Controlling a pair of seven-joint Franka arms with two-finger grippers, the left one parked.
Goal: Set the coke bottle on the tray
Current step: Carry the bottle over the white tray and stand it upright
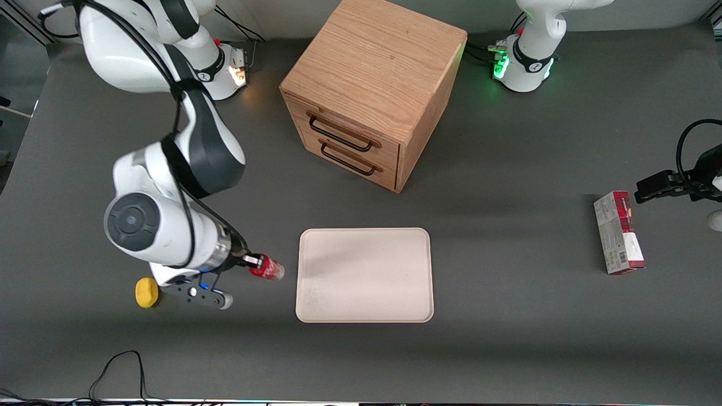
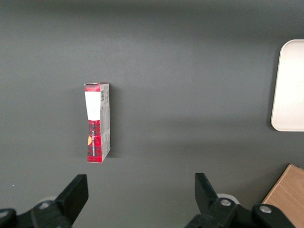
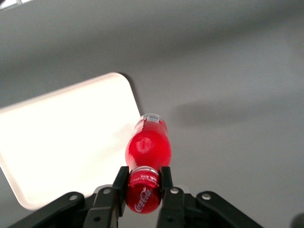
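Note:
My right gripper (image 1: 255,261) is shut on the coke bottle (image 1: 268,268), a small red bottle with a red cap and white script. It holds the bottle by the cap end, with the silvery base pointing toward the tray (image 1: 365,274). In the front view the bottle hangs above the table just beside the tray's edge on the working arm's side. In the right wrist view the fingers (image 3: 121,183) clamp the cap, the gripper (image 3: 143,179) grips the bottle (image 3: 148,147), and the cream-beige tray (image 3: 66,142) lies below beside it.
A yellow lemon-like object (image 1: 146,292) lies on the table beside my arm. A wooden drawer cabinet (image 1: 372,90) stands farther from the front camera than the tray. A red-and-white carton box (image 1: 619,232) lies toward the parked arm's end, also in the left wrist view (image 2: 97,122).

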